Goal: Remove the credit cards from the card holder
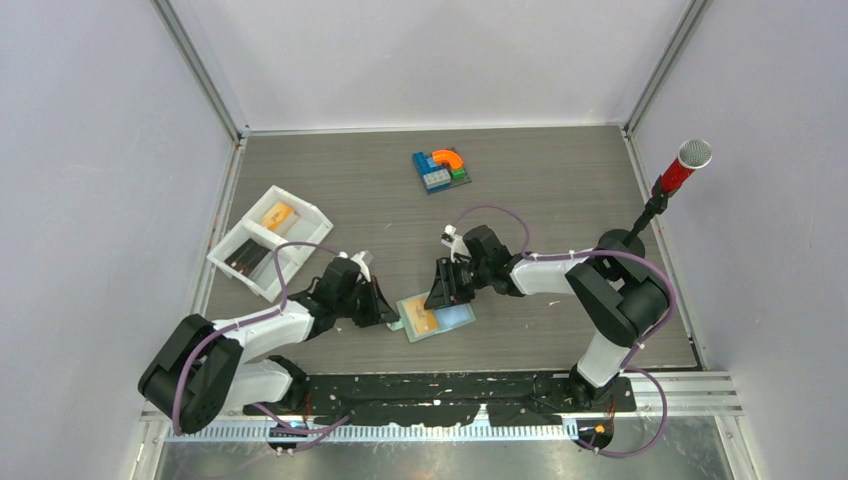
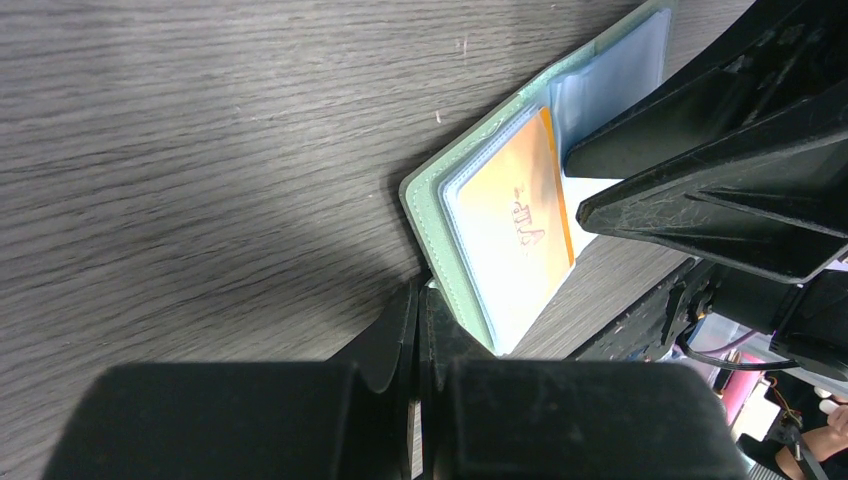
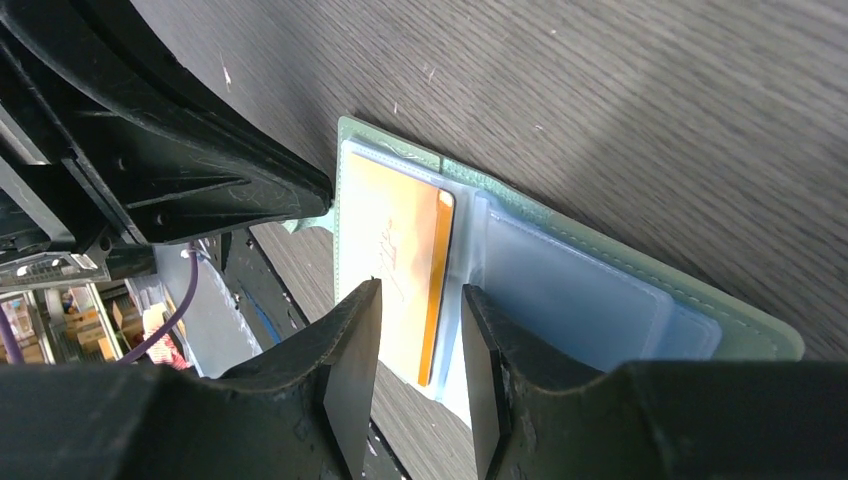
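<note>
1. The orange credit card is sitting sleeved in the open card holder, just under my right claw, which is half-open and empty.
2. Opposite, my left claw is clamping the card holder's edge.
3. I'm judging it best to nip the card's exposed edge and slide it out flat.

My left tool, pinching the wallet's left edge, blocks that side; my right tool hangs over its middle; bare desk beyond lies free.

The right pincer covers the orange card's upper right corner.
</note>
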Tool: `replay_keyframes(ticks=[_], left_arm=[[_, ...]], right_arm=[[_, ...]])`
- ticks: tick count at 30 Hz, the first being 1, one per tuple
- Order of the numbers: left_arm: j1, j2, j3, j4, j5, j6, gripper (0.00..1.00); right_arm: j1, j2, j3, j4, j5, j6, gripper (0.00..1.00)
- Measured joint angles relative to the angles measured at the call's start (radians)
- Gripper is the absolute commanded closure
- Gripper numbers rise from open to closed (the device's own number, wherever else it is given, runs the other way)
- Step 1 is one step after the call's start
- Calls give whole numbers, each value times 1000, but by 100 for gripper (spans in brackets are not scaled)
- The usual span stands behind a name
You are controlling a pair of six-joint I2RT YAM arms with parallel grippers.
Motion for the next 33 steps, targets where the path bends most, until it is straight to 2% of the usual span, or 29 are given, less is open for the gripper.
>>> replay_keyframes(ticks=[9,22,26,27,29,33], left_arm=[[0,6,-11,8,-6,-20,100],[0,3,-19,20,-9,-37,100],[0,6,-23,30,-8,-51,100],[0,8,-25,37,-7,-54,100],[0,9,-30,50,-7,-58,100],[0,11,-33,58,-7,-60,100]], right_arm=[[23,12,18,-6,5,-9,59],[37,35,41,-23,8,-14,66],[38,35,42,-31,10,-18,77],[38,38,42,-32,10,-18,85],[38,44,42,-33,10,-20,93],[38,47,40,-29,5,-17,95]])
